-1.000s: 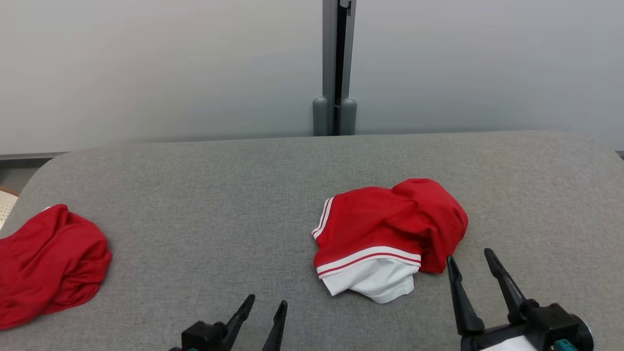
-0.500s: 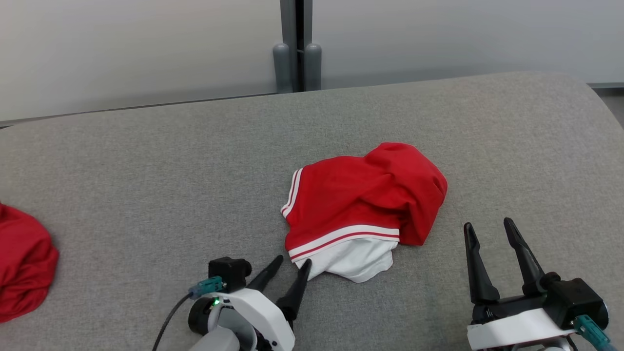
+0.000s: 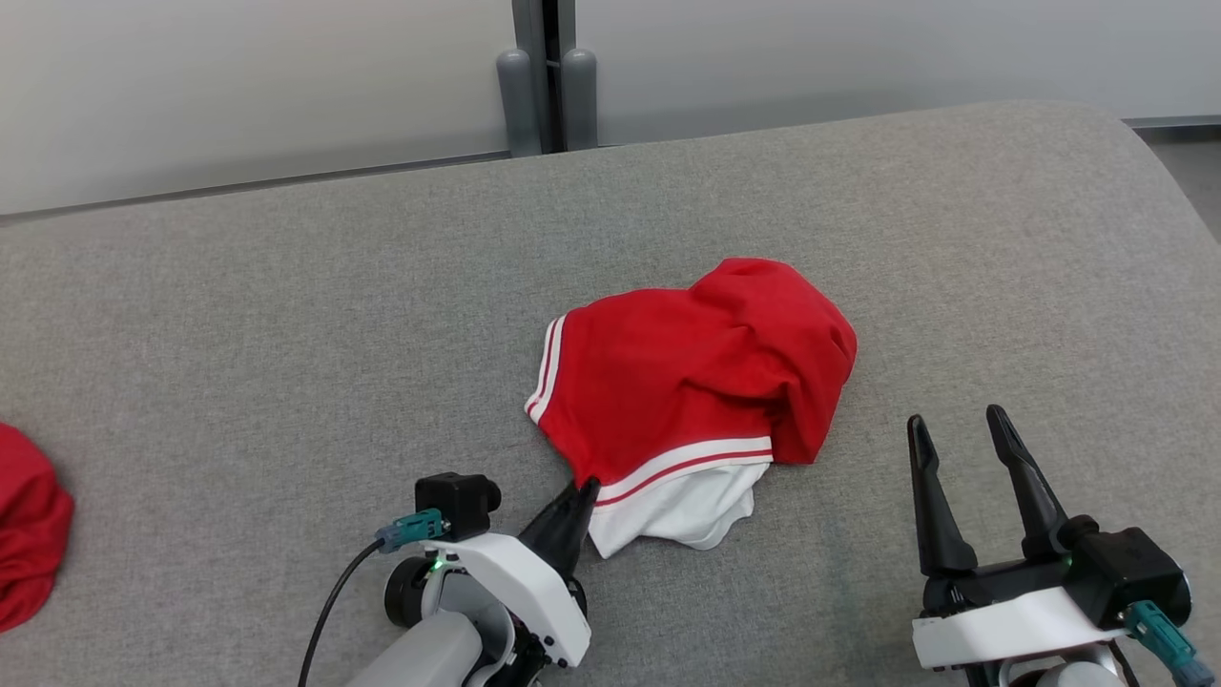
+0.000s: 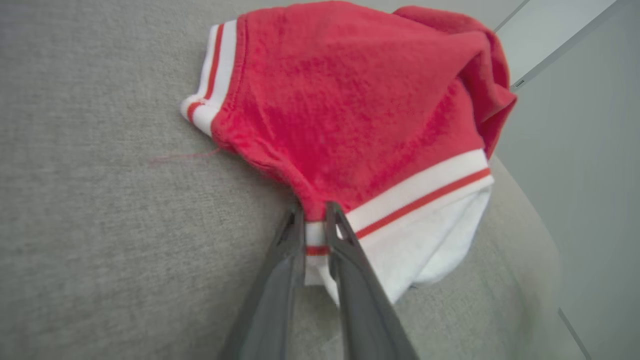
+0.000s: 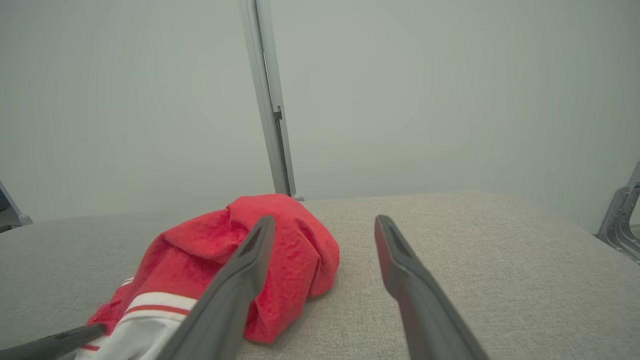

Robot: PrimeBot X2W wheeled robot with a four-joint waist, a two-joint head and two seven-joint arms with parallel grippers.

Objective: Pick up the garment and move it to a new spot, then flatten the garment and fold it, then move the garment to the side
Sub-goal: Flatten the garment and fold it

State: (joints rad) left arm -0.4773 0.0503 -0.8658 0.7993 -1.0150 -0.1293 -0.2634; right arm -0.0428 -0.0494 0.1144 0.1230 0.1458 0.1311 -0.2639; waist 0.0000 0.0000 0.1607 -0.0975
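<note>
Head view | left pincer (image 4: 315, 212) low, pinching garment (image 4: 350, 100) hem | right pincer (image 3: 957, 416) spread, level, beside garment

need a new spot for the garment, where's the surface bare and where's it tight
Widest bare stretch: grey cushion between the garment and the second red cloth at the left edge. Bare too behind the garment, toward the wall. Crowded: the near edge, where the left gripper pinches its hem and the right gripper stands open.

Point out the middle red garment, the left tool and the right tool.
red garment (image 3: 687, 382), head view, middle of its red cloth.
left tool (image 3: 584, 487), head view, between fingertips pinching the striped hem.
right tool (image 3: 957, 417), head view, midway between its spread fingertips.
</note>
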